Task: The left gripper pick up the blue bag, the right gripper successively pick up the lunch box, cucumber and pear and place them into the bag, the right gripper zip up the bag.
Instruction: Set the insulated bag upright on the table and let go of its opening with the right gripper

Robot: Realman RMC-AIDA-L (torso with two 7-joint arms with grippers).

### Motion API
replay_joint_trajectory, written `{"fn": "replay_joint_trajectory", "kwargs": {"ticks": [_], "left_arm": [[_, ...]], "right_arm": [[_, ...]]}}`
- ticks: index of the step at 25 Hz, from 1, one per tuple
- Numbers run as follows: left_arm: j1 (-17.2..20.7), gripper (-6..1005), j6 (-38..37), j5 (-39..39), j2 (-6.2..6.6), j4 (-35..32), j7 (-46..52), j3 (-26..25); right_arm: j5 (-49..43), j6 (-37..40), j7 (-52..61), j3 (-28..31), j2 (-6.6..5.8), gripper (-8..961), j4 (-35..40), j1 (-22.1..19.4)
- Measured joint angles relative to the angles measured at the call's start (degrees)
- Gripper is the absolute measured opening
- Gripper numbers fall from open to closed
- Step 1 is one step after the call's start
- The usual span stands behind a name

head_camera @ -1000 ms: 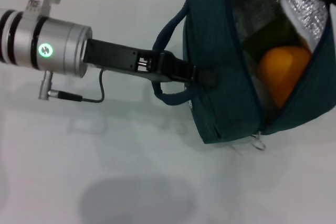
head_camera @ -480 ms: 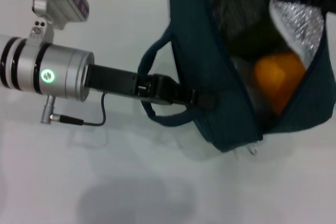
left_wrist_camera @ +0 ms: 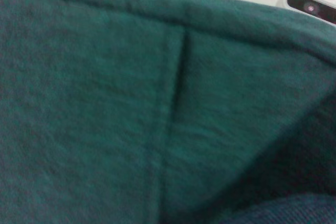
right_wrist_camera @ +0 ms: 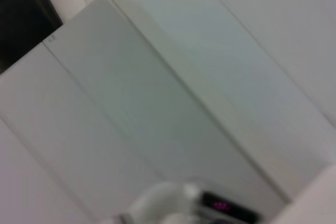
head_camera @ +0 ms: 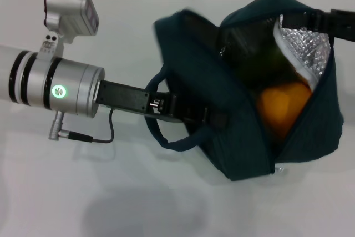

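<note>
Head view. Blue bag (head_camera: 244, 131): on the white counter (head_camera: 83, 192), toward its right edge, held tilted by both tools, mouth open and facing up and right, silver foil lining exposed. Pear (head_camera: 283, 106): orange, inside the bag near the lower part of the opening. Cucumber (head_camera: 258, 62): dark green shape deeper in the bag, above the pear, partly in shadow. Lunch box: not made out inside. Left tool (head_camera: 213, 117): reaches in from the counter's left edge, clamped onto the bag's side panel, just by one loop handle. Right tool (head_camera: 310, 19): dark, at the bag's upper rim by the foil flap; it is shut.

Left wrist view. Teal fabric of the bag with a vertical seam fills the picture.

Right wrist view. Pale wall panels only; no task item shown.
</note>
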State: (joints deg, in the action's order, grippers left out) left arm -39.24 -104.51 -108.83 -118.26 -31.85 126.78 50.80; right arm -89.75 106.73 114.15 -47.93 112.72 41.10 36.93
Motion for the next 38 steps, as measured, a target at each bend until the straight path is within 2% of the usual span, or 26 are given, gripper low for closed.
{"fn": "replay_joint_trajectory", "kwargs": {"ticks": [3, 5, 7, 8, 11, 15, 37, 38], "left_arm": [[0.3, 69, 0.1, -0.1, 0.0, 0.1, -0.1, 0.1], [0.3, 69, 0.2, -0.2, 0.01, 0.1, -0.1, 0.1], [0.4, 69, 0.2, -0.2, 0.02, 0.1, -0.2, 0.1], [0.3, 68, 0.2, -0.2, 0.02, 0.1, -0.2, 0.1], [0.1, 67, 0.2, -0.2, 0.18, 0.1, -0.1, -0.2], [-0.6, 75, 1.0, -0.2, 0.34, 0.1, -0.2, 0.1], [-1.6, 167, 1.0, 1.1, 0.68, -0.2, 0.1, -0.4], [-1.5, 226, 1.0, 1.3, 0.63, -0.2, 0.0, -0.4]], "right_arm": [[1.9, 3.1, 0.2, 0.3, 0.63, 12, 2.7, -1.1], [0.6, 0.9, 0.6, -0.1, 0.81, 12, 3.6, -2.2], [-2.6, -3.3, 1.0, -0.3, 0.39, 12, 1.1, -2.5], [-4.7, -5.3, 1.0, -0.3, -0.38, 12, -2.9, -2.1], [-5.0, -4.8, 0.7, -0.3, -0.68, 12, -4.4, -2.0], [-5.0, -4.6, 0.8, -0.3, -0.39, 11, -4.5, -2.7], [-3.5, -6.9, 1.2, 1.2, -1.01, 11, -5.4, -2.6], [-3.5, -6.9, 1.2, 1.2, -1.02, 11, -5.4, -2.6]]}}
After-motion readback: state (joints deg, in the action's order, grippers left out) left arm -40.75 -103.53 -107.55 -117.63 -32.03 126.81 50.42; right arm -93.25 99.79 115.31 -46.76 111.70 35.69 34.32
